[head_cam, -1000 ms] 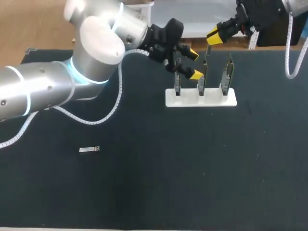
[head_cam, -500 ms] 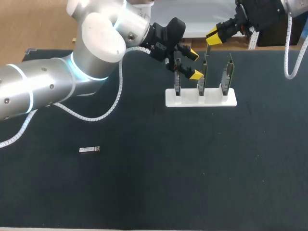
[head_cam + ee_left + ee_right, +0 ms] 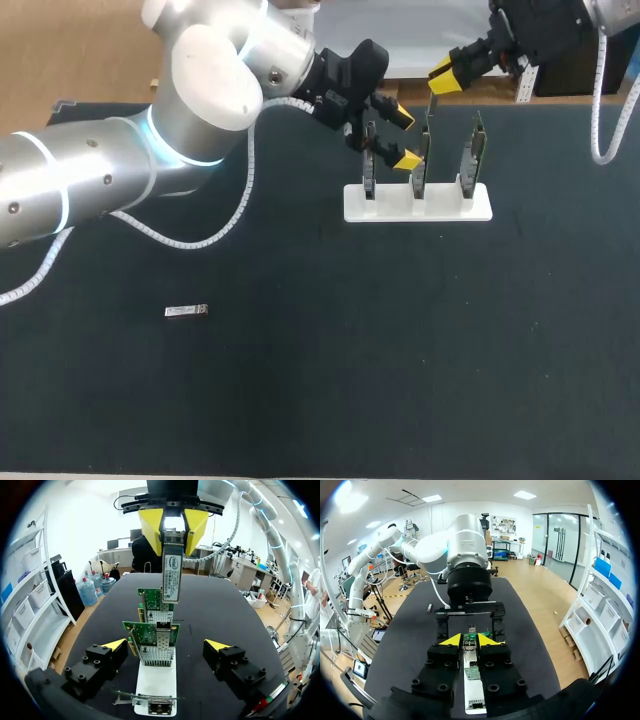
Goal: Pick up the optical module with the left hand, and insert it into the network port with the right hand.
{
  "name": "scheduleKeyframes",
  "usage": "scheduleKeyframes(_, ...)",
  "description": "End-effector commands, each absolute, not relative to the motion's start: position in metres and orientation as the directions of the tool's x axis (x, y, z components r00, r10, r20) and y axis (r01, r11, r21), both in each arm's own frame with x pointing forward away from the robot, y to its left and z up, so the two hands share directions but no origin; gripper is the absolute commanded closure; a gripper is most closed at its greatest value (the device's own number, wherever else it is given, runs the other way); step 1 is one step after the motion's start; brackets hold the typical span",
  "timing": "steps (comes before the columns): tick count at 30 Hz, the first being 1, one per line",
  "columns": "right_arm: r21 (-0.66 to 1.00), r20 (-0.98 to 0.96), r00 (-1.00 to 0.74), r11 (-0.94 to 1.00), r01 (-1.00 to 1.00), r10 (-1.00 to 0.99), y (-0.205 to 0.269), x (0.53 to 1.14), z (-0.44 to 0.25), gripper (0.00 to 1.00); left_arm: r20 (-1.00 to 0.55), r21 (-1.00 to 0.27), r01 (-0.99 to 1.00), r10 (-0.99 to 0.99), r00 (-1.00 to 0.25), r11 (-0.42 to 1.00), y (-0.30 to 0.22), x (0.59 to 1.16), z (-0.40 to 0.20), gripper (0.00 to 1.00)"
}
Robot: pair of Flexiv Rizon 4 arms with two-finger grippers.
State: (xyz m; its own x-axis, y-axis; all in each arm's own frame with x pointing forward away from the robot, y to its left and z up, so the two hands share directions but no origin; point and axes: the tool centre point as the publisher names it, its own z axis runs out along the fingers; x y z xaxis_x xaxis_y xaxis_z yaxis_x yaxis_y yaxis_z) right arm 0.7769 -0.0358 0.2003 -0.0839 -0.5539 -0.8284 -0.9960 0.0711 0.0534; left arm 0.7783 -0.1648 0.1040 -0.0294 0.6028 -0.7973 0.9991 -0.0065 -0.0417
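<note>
My right gripper [image 3: 446, 74] hangs above the middle card, shut on a silver optical module [image 3: 430, 107] that points down. From the left wrist the same module [image 3: 170, 575] shows in the right arm's yellow fingertips [image 3: 150, 523], over the green network cards [image 3: 151, 634]. My left gripper [image 3: 403, 136] is open beside the cards, fingers wide [image 3: 166, 647], holding nothing. A white stand [image 3: 445, 207] carries three upright cards. The right wrist view has its gripper [image 3: 469, 640] over the stand [image 3: 474, 700], facing my left arm [image 3: 466, 555]. A second module [image 3: 186, 311] lies on the mat at the left.
The table is covered with a dark mat [image 3: 400, 340]. White cable loops [image 3: 190, 245] trail from my left arm over the mat. The spare module [image 3: 428, 608] also shows beyond the left arm in the right wrist view.
My left arm's upper links have shifted slightly up and to the right. Both grippers stay about where they were, and the module is still held.
</note>
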Motion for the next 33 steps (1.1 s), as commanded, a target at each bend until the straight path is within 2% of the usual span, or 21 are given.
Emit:
scheduleKeyframes(1,0.054,-0.829,-0.082,0.067,-0.996,-0.553,-0.0348,0.7776,0.1997,1.0,-0.792,-0.044,0.999,0.61,-0.03,-0.008,-0.1641,0.7777,0.105,0.0)
scheduleKeyframes(33,0.048,-0.832,-0.077,0.067,-0.997,-0.55,-0.037,0.7792,0.2004,1.0,-0.782,-0.039,0.999,0.623,-0.023,-0.012,-0.1633,0.7783,0.1017,0.0)
